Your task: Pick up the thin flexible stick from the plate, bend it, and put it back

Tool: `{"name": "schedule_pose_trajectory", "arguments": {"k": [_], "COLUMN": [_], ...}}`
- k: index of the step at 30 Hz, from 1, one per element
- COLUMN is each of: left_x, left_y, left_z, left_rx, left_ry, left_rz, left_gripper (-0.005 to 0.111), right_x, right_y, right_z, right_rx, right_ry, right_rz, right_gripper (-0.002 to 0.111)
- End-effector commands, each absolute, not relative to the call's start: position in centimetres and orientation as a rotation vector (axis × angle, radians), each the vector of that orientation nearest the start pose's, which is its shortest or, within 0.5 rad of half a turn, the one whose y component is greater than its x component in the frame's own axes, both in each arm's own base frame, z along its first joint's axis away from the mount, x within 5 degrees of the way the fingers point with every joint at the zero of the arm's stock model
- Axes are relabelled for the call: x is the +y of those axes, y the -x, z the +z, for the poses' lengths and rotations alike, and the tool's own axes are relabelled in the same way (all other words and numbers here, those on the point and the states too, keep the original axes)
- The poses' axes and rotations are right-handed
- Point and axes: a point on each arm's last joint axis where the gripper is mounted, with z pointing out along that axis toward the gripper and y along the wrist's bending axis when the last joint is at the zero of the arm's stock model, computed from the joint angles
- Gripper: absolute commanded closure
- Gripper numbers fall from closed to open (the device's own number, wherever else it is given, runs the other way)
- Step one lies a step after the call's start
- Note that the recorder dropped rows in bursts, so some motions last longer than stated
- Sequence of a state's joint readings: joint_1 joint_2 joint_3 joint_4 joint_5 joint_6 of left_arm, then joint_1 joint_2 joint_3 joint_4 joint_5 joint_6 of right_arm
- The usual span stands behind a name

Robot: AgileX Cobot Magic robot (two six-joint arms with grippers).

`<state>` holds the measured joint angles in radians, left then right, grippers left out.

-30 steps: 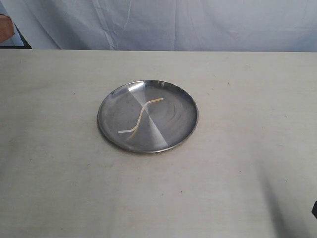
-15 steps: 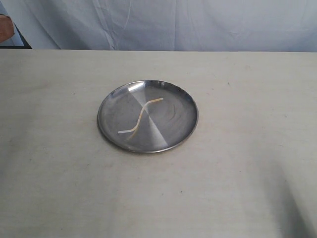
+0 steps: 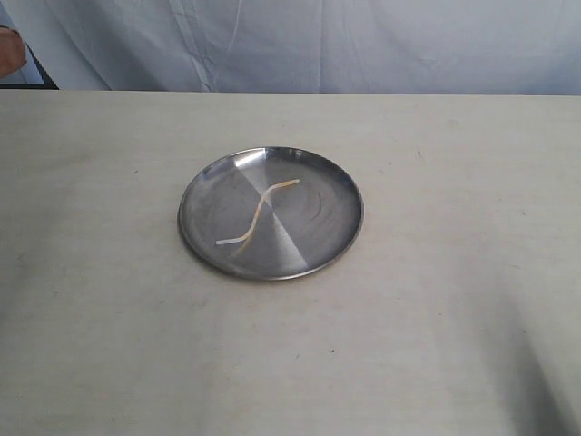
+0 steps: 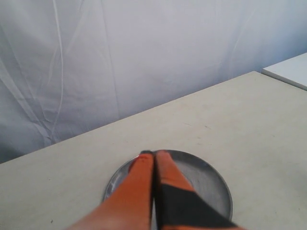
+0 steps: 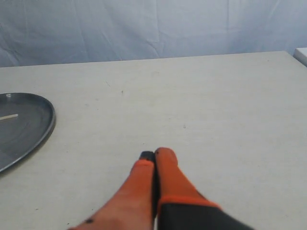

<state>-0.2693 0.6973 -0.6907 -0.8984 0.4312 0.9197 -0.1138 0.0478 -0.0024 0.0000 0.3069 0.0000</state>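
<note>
The thin flexible stick (image 3: 259,213) lies in an S-shaped wave on the plate (image 3: 340,238), a round shiny silver dish in the middle of the table in the exterior view. Neither gripper shows in that view. In the left wrist view my left gripper (image 4: 153,154) is shut with nothing in it, its orange fingers high above the plate (image 4: 213,184) and covering the stick. My right gripper (image 5: 154,154) is shut and empty over bare table, off to the side of the plate (image 5: 41,127), where one end of the stick (image 5: 8,116) shows.
The pale cream tabletop (image 3: 454,318) spreads wide around the plate. A white cloth backdrop (image 3: 363,41) hangs behind the far edge. A second white surface (image 4: 288,72) stands beyond the table corner in the left wrist view.
A dark bit of the right arm at the lower right edge one second ago has left the exterior view. The plate and the stick have not moved.
</note>
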Motion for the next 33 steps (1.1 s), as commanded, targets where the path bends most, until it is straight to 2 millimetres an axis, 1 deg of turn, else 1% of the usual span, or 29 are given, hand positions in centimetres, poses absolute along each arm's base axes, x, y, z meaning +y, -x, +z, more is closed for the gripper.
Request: {"name": "schedule_pose_trajectory", "arguments": {"k": [1, 3, 4, 5, 7, 8, 11, 13, 16, 21, 30, 33], "left_x": [-6.3, -5.9, -5.5, -5.2, -4.5, -4.0, -3.2, -2.8, -2.4, -2.2, -2.0, -1.9], "left_y": [-11.7, -11.0, -10.5, -10.1, -9.1, -8.5, -7.5, -7.0, -6.5, -6.1, -6.1, -6.0], "left_z": [36.4, 36.6, 36.4, 36.0, 34.6, 33.2, 31.0, 29.2, 26.7, 23.8, 19.8, 19.7], "left_rx": [1.651, 1.613, 1.588, 1.586, 1.612, 1.646, 1.691, 1.72, 1.751, 1.73, 1.705, 1.69], "left_ry": [-0.529, -0.52, -0.526, -0.52, -0.447, -0.406, -0.305, -0.257, -0.217, -0.19, -0.155, -0.147], "left_rz": [-0.431, -0.4, -0.341, -0.317, -0.314, -0.302, -0.314, -0.312, -0.311, -0.314, -0.311, -0.316], "left_gripper": [0.107, 0.107, 0.107, 0.107, 0.107, 0.107, 0.107, 0.107, 0.107, 0.107, 0.107, 0.107], "right_x": [-0.7, -0.7, -0.7, -0.7, -0.7, -0.7, -0.7, -0.7, -0.7, -0.7, -0.6, -0.6], "right_y": [-5.7, -5.7, -5.7, -5.7, -5.7, -5.7, -5.7, -5.7, -5.7, -5.7, -5.7, -5.7], "right_z": [18.4, 18.4, 18.4, 18.4, 18.4, 18.4, 18.3, 18.3, 18.3, 18.3, 18.3, 18.3], "right_rx": [1.825, 1.825, 1.825, 1.825, 1.825, 1.825, 1.829, 1.829, 1.829, 1.829, 1.828, 1.828], "right_ry": [-0.113, -0.113, -0.113, -0.113, -0.113, -0.113, -0.114, -0.114, -0.114, -0.114, -0.121, -0.121], "right_rz": [-0.079, -0.079, -0.079, -0.079, -0.079, -0.079, -0.077, -0.077, -0.077, -0.077, -0.068, -0.068], "right_gripper": [0.109, 0.109, 0.109, 0.109, 0.109, 0.109, 0.109, 0.109, 0.109, 0.109, 0.109, 0.109]}}
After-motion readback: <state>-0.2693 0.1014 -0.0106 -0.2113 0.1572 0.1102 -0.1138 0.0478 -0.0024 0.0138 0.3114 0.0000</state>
